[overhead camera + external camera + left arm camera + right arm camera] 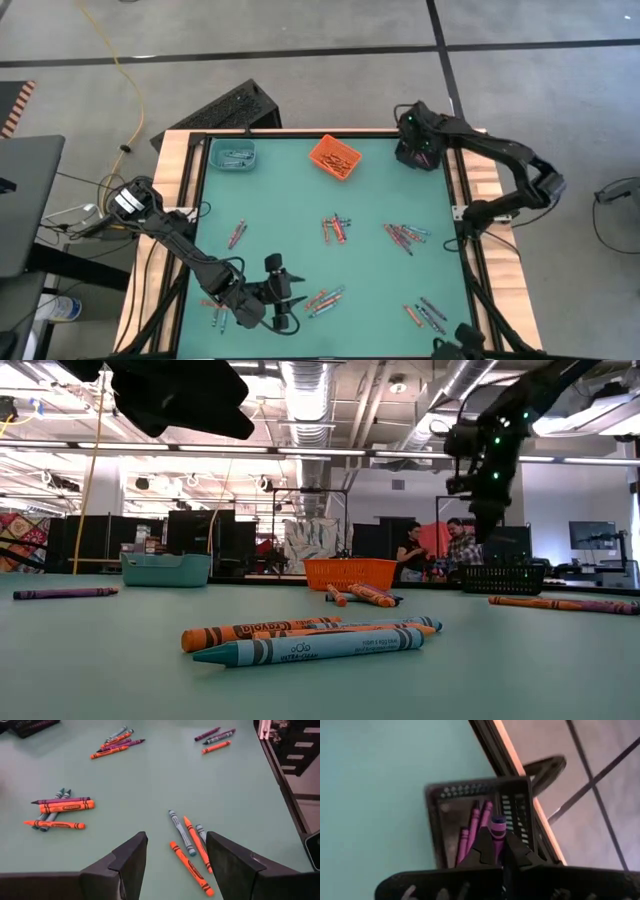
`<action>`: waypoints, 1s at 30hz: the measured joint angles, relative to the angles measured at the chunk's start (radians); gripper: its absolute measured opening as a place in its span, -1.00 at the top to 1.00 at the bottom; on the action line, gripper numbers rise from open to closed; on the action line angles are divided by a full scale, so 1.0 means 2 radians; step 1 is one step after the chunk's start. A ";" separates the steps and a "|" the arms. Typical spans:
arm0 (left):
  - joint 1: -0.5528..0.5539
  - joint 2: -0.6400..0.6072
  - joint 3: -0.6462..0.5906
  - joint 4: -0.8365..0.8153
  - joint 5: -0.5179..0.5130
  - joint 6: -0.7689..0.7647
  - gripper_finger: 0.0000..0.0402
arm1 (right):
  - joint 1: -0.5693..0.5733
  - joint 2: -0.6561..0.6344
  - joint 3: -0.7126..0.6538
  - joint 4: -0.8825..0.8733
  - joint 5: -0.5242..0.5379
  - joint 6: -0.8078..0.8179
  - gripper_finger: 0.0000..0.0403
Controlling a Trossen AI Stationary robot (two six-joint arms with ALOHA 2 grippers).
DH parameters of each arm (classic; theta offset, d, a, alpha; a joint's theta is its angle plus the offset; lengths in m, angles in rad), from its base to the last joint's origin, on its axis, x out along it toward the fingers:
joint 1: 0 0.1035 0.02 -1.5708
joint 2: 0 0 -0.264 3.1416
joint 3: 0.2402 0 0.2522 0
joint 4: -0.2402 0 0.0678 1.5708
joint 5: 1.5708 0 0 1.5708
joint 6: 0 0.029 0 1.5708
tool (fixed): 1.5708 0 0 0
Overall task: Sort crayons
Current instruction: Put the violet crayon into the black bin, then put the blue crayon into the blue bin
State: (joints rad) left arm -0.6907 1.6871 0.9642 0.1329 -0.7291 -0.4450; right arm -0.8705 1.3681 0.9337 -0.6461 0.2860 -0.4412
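Orange, blue and purple crayons lie flat on the green table in several small clusters (336, 228) (405, 236) (325, 298). My left gripper (295, 298) hovers open near the table's near edge. Its fingers (175, 845) point at a cluster of orange and blue crayons (190, 845) and touch none of them. My right gripper (498, 847) is at the far right, above the black bin (470, 795). It is shut on a purple crayon (497, 832). More purple crayons (472, 827) lie in that bin. My right gripper pinches the purple crayon between its two fingers, with the crayon's end (498, 822) sticking out past the fingertips. The fingers slant down from above. The crayon is lifted clear, over the open top of the black bin.
A teal bin (232, 155) with blue crayons stands at the far left and an orange bin (334, 157) with orange crayons at the far middle. A raised black frame (463, 250) runs round the table. More crayons lie near the front right (428, 316) and front left (217, 318).
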 joint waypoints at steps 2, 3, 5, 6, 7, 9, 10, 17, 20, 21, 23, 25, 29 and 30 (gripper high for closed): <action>0.000 0.000 0.000 0.000 -0.004 -0.004 0.03 | -0.012 0.015 0.000 0.005 0.000 -0.003 0.98; 0.000 0.000 0.000 0.000 -0.006 -0.005 0.03 | -0.016 0.022 0.000 0.007 -0.001 -0.002 0.98; 0.000 0.000 0.000 0.000 -0.006 -0.006 0.03 | -0.024 0.036 0.000 0.009 -0.006 0.002 0.97; 0.000 0.000 0.000 0.000 -0.006 -0.007 0.03 | -0.028 0.044 0.000 0.011 -0.017 0.004 0.95; 0.000 0.000 0.000 0.000 -0.006 -0.008 0.03 | -0.031 0.050 0.000 0.013 -0.028 0.008 0.92; 0.000 0.000 0.000 0.000 -0.006 -0.010 0.03 | -0.035 0.062 0.000 0.019 -0.035 0.019 0.83; 0.000 0.000 0.000 0.000 -0.006 -0.010 0.03 | -0.037 0.067 0.000 0.021 -0.036 0.026 0.78; 0.000 0.000 0.000 -0.005 0.012 -0.012 0.03 | -0.038 0.068 0.000 0.020 -0.026 0.045 0.43; 0.000 0.000 0.000 -0.011 0.033 -0.016 0.03 | -0.038 0.049 0.000 0.020 -0.026 0.051 0.35; -0.001 0.000 0.000 -0.016 0.040 -0.018 0.03 | -0.037 0.041 0.000 0.018 -0.026 0.053 0.33; -0.005 0.000 0.005 -0.043 0.054 -0.032 0.03 | -0.031 0.021 0.000 0.011 -0.026 0.059 0.32; -0.010 -0.001 0.022 -0.099 0.072 -0.058 0.03 | -0.023 0.001 0.000 0.000 -0.033 0.063 0.32; -0.025 -0.003 0.084 -0.278 0.104 -0.150 0.03 | 0.005 -0.041 0.000 -0.036 -0.065 0.071 0.33; -0.031 -0.003 0.101 -0.323 0.107 -0.171 0.03 | 0.014 -0.050 0.000 -0.046 -0.070 0.077 0.34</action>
State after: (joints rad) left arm -0.7518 1.6806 1.1653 -0.5140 -0.5156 -0.7873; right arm -0.8434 1.2684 0.9337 -0.7386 0.1454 -0.2881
